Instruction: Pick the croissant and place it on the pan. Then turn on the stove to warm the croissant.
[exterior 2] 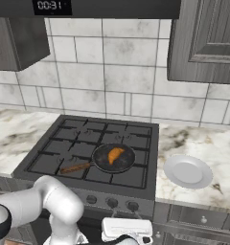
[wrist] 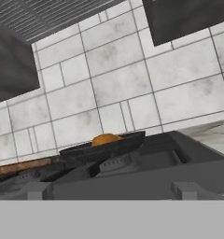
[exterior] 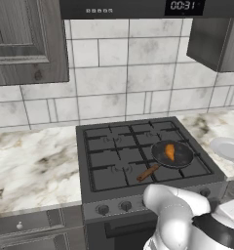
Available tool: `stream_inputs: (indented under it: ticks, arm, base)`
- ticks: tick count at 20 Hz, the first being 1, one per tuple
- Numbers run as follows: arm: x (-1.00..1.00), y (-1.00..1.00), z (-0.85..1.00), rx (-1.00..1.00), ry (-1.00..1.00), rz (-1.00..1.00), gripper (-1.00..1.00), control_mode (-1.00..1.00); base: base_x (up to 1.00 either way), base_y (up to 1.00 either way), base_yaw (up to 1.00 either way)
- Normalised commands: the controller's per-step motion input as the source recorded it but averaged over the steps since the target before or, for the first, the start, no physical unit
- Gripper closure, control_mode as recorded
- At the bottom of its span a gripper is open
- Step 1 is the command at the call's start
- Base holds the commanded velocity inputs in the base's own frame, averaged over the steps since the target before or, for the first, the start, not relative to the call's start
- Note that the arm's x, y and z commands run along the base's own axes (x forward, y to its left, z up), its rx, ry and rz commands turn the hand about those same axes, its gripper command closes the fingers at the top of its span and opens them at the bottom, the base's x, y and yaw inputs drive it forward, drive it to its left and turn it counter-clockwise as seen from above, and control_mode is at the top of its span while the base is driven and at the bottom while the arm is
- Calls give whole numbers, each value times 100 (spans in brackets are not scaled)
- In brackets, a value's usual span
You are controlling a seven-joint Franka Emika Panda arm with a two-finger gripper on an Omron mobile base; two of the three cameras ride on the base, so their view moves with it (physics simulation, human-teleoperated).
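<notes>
already croissant (exterior: 170,152) in pan (exterior: 181,157)

White plate (exterior 2: 188,172) on marble counter (exterior: 33,166), tiled wall (exterior 2: 112,72), apparently grey cabinets (exterior: 21,41)

The stove (exterior: 138,156) looks like matt dark grey metal with black cast-iron grates (exterior: 114,146), and the pan (exterior: 173,154) is matt black with a reddish-brown wooden handle (exterior: 148,172). The bench (exterior: 31,166) is smooth veined marble, the wall (exterior: 128,73) pale mottled tile. The plate (exterior 2: 188,171) is smooth glossy white, the croissant (exterior 2: 115,154) a matt orange-brown crust, and the cabinets (exterior 2: 208,43) grained grey wood.
</notes>
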Motion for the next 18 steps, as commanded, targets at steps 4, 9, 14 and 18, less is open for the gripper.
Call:
stream_inputs:
  ticks: [4, 9, 14, 18]
  arm:
    - [16, 9, -1, -1, 6, -6, -100, -100]
    - [18, 8, -3, 0, 3, -4, -100, -100]
    - [8, 0, -7, 0, 0, 0, -100, -100]
    - [4, 0, -19, 0, 0, 0, -100, -100]
  base:
    - [0, 0, 0]
    - [0, 0, 0]
    - [0, 0, 0]
    - [0, 0, 0]
